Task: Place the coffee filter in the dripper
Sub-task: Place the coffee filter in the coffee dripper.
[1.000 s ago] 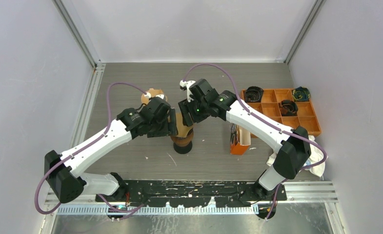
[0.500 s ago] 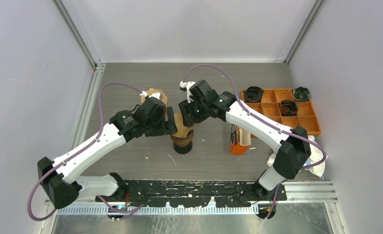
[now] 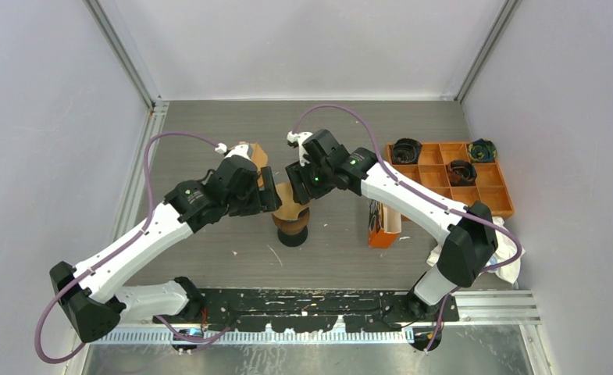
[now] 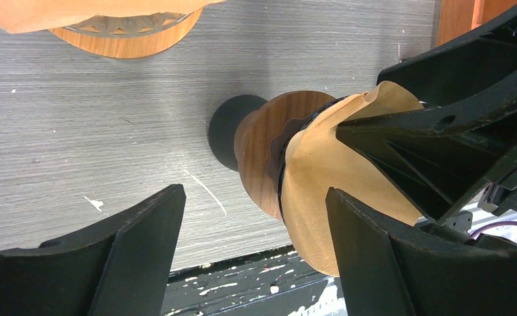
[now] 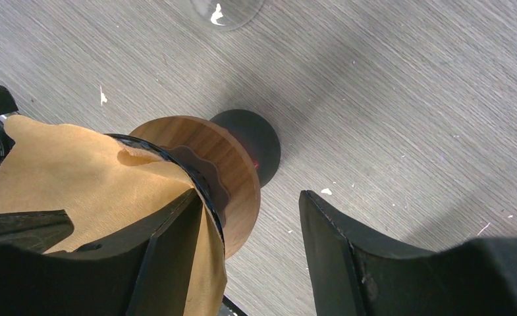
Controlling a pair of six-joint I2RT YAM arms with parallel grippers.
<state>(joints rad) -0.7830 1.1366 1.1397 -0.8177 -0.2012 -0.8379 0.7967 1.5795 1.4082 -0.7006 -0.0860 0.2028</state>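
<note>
The dripper (image 3: 292,223) stands mid-table: a wooden collar (image 4: 262,148) on a black base (image 5: 259,141). The brown paper coffee filter (image 3: 286,199) sits in its top as an open cone, with a wide flap (image 4: 328,191) hanging over one side. My right gripper (image 3: 301,181) is open above it. One of its fingers (image 5: 166,257) lies inside the cone against the paper and the rim. The other (image 5: 351,253) is outside, apart from the collar. My left gripper (image 3: 270,199) is open just left of the dripper and holds nothing. Its right finger (image 4: 367,257) is close beside the flap.
A wooden holder (image 3: 248,152) with more brown filters (image 4: 78,12) stands behind the left gripper. An orange box (image 3: 381,225) stands right of the dripper. An orange compartment tray (image 3: 497,209) holds black parts at the right, with a white cloth (image 3: 512,251) nearer. A glass rim (image 5: 226,10) shows in the right wrist view.
My left arm has risen a little beside the dripper, with its jaws a little wider. The right arm and the filter have stayed put.
</note>
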